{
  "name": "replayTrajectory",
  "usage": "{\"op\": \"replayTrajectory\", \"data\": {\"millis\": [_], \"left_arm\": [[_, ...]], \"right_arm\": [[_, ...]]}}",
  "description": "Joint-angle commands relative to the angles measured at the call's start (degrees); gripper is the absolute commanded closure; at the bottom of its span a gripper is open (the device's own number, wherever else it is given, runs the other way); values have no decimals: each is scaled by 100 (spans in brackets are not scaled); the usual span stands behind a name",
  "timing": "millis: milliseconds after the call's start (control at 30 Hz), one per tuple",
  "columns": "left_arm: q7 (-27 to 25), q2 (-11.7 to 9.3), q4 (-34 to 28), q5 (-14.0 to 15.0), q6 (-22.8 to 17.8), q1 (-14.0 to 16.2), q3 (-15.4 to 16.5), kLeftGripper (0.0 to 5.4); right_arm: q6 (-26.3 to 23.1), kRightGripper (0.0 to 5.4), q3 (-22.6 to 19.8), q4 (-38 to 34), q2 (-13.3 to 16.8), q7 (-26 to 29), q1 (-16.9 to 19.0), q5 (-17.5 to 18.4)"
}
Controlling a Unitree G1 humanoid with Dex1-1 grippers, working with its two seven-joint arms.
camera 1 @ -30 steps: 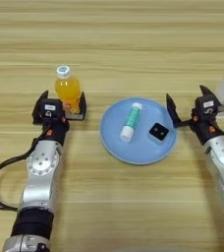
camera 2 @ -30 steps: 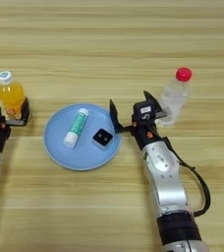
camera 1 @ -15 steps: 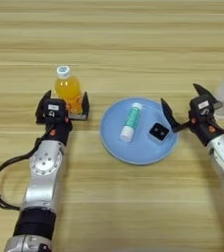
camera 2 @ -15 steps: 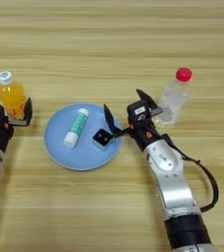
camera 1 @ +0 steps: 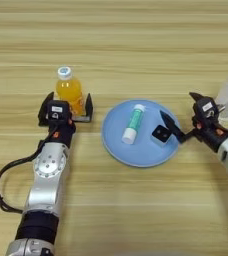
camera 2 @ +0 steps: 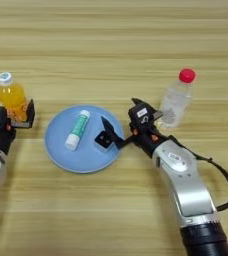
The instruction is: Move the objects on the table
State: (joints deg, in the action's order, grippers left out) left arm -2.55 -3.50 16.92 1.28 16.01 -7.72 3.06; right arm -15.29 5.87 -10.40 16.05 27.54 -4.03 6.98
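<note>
Cube: a small white cube with a black top point(camera 2: 103, 140) sits on the right part of a round light-blue plate point(camera 2: 61, 155).
Tube: a white tube with a green label point(camera 2: 77, 130) lies on the same plate, left of the cube and apart from it. Its white cap points to the near side.
Plate: it lies flat in the middle of the wide light-brown wooden table point(camera 2: 116, 45).
Right tool: the right tool point(camera 2: 121, 122) is at the plate's right edge. Its two black fingers are spread wide. One finger point(camera 2: 109, 129) reaches over the plate and its tip is just beside the cube. I cannot tell if it touches. The tool holds nothing.
Clear bottle: a clear plastic bottle with a red cap point(camera 2: 175, 98) stands upright just right of the right tool.
Orange bottle: a small bottle of orange drink with a white cap point(camera 1: 69, 92) stands upright well left of the plate.
Left tool: the left tool point(camera 1: 67, 106) has its black fingers spread, one on each side of the orange bottle's lower part. They do not squeeze it.
</note>
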Motion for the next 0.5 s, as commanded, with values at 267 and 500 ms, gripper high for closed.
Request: {"op": "replayTrajectory", "data": {"millis": [267, 500], "left_arm": [[83, 66, -69, -127, -41, 31, -74, 0], [131, 94, -108, -146, -68, 49, -120, 0]], "right_arm": [[-877, 1, 603, -252, 557, 414, -120, -281], [-927, 1, 793, 184, 491, 481, -405, -410]]}}
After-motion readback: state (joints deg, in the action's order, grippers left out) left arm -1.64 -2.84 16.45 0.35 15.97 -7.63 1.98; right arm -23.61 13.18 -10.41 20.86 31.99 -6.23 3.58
